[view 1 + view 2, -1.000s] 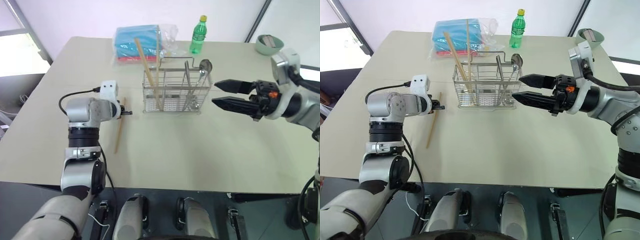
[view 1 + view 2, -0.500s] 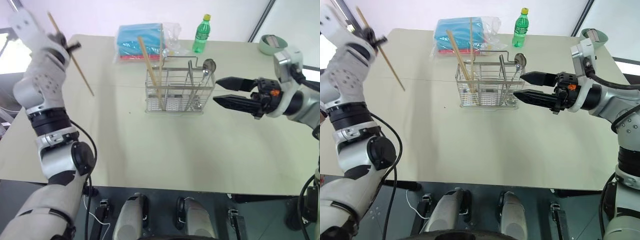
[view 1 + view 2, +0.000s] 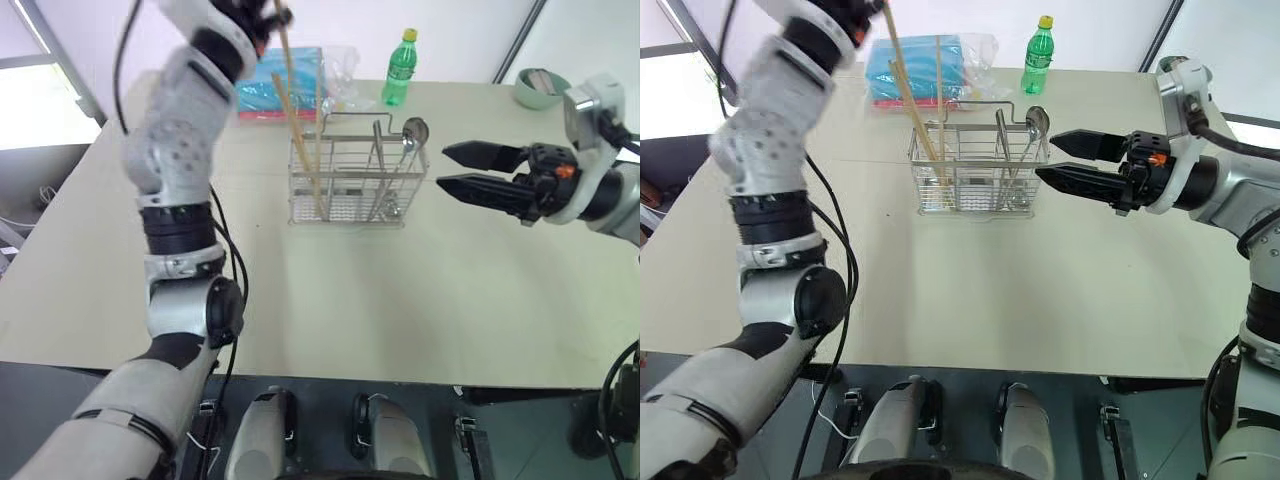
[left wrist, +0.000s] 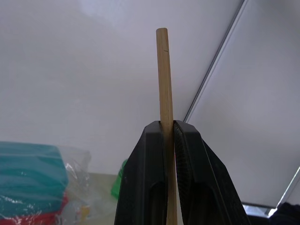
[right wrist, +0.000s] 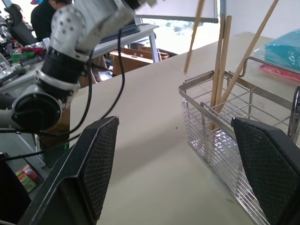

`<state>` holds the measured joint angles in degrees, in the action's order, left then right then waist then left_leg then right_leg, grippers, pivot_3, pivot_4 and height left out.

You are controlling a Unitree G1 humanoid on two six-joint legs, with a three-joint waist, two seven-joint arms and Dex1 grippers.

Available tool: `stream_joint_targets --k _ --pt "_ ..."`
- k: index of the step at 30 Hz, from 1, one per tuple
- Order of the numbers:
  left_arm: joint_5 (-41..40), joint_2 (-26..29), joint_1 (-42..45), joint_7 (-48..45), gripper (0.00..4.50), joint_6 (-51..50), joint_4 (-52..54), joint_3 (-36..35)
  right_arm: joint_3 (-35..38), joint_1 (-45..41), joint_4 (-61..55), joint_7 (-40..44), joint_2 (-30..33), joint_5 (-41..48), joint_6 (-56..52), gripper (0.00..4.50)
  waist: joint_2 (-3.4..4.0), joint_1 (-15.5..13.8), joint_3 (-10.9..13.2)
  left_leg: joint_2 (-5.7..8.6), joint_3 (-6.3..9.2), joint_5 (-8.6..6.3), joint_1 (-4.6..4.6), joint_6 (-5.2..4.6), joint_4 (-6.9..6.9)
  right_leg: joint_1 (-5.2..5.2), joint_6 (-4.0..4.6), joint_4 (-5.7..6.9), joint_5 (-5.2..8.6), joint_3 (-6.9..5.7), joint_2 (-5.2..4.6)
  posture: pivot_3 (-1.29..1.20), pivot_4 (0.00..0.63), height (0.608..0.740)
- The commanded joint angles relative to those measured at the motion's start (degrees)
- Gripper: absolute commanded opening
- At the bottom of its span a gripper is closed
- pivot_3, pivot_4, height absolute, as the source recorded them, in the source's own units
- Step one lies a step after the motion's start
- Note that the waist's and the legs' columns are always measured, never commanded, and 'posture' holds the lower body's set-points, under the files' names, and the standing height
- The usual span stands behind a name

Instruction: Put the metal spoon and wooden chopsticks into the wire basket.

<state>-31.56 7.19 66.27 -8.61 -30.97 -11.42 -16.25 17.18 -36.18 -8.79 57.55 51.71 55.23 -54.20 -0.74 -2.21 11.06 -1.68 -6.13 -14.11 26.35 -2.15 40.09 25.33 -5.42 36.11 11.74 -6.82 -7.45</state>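
While the left arm is raised high over the far left part of the table [image 3: 330, 300], the left gripper [image 4: 168, 129] is closed tight on a single wooden chopstick [image 4: 163, 79], pinching it between both black fingers. In the left wrist view the stick stands up past the fingertips, with a longer part running back between the fingers. From the head views, the held chopstick hangs downward and slightly slanted from the gripper, its lower end above the left end of the wire basket [image 3: 352, 183]; whether the tip is already inside the wire rim cannot be told.

Wire basket: stands upright on the table, near the middle toward the far side, loop handle on top. Three wooden chopsticks [image 3: 923, 120] already stand in its left compartment, leaning, their upper ends sticking well above the rim. Metal spoon [image 3: 404, 150] stands in the right compartment, bowl up, leaning toward the right end.

Right gripper [image 3: 458, 169]: held level just to the right of the basket, apart from it, fingers spread wide, nothing between them. The right wrist view looks between both fingers at the basket's end and the chopsticks in it.

Behind the basket: blue plastic-wrapped bundle [image 3: 270, 85] and green bottle [image 3: 398, 68] with a yellow cap. Pale green bowl [image 3: 538, 88] at the far right corner.
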Motion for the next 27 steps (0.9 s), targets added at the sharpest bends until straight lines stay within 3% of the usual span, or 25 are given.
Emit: stream_joint_targets --k 1,10,14,18,20,23,27 --pt "6.3 0.1 -1.8 -3.5 0.06 9.9 -2.3 4.6 4.3 0.4 -2.4 -2.1 0.9 2.9 -1.1 3.95 0.0 0.0 0.0 -0.02 0.0 0.0 0.0 0.0 0.0 0.0 0.0 -0.01 0.0 0.0 0.01 0.0 0.15 0.707" --pt "11.3 -2.9 -5.0 -7.8 0.06 19.6 -8.0 9.2 6.4 2.6 -4.7 -5.3 0.6 5.0 -2.2 3.95 0.0 -0.1 0.0 -0.04 0.03 -0.07 0.03 -0.12 0.0 0.01 0.01 -0.05 0.0 0.01 0.0 0.0 0.15 0.707" --pt "10.6 -3.3 -6.2 -7.8 1.37 18.2 -6.5 8.6 5.8 2.5 -4.3 -5.5 0.8 4.8 -1.6 3.95 0.0 0.0 0.0 -0.05 0.05 -0.2 0.03 -0.33 0.0 0.03 0.01 -0.04 0.0 0.01 0.0 0.0 0.15 0.707" --pt "7.6 -0.8 -6.0 -7.9 3.37 11.8 -0.8 6.9 4.3 2.0 -3.4 -4.8 0.9 3.2 -0.4 3.95 0.0 0.1 0.0 -0.08 0.05 -0.22 0.03 -0.38 0.0 0.04 0.01 -0.02 0.0 0.01 0.03 0.0 0.15 0.707" --pt "5.1 1.6 -5.6 -8.1 3.37 7.7 2.2 5.4 3.7 1.6 -2.6 -4.3 0.9 2.5 0.2 3.95 0.0 0.1 0.0 -0.1 0.05 -0.22 0.02 -0.38 0.0 0.04 0.02 -0.02 0.0 0.01 0.04 0.0 0.15 0.707" --pt "2.5 15.5 -5.8 -17.4 3.37 -2.3 9.6 5.8 2.1 1.6 0.1 -2.0 1.6 -0.5 2.4 3.95 0.03 0.8 0.0 -0.13 0.02 -0.22 0.03 -0.37 0.0 0.1 0.02 0.01 0.0 0.05 0.09 0.0 0.15 0.707" --pt "0.3 39.5 -14.1 -40.9 3.37 -7.9 18.2 9.5 -0.6 2.5 6.1 2.8 4.0 -7.0 7.5 3.95 0.16 1.7 0.0 -0.14 0.0 -0.03 0.04 -0.02 -0.08 0.12 0.04 -0.03 0.02 0.07 0.15 0.0 0.15 0.707"
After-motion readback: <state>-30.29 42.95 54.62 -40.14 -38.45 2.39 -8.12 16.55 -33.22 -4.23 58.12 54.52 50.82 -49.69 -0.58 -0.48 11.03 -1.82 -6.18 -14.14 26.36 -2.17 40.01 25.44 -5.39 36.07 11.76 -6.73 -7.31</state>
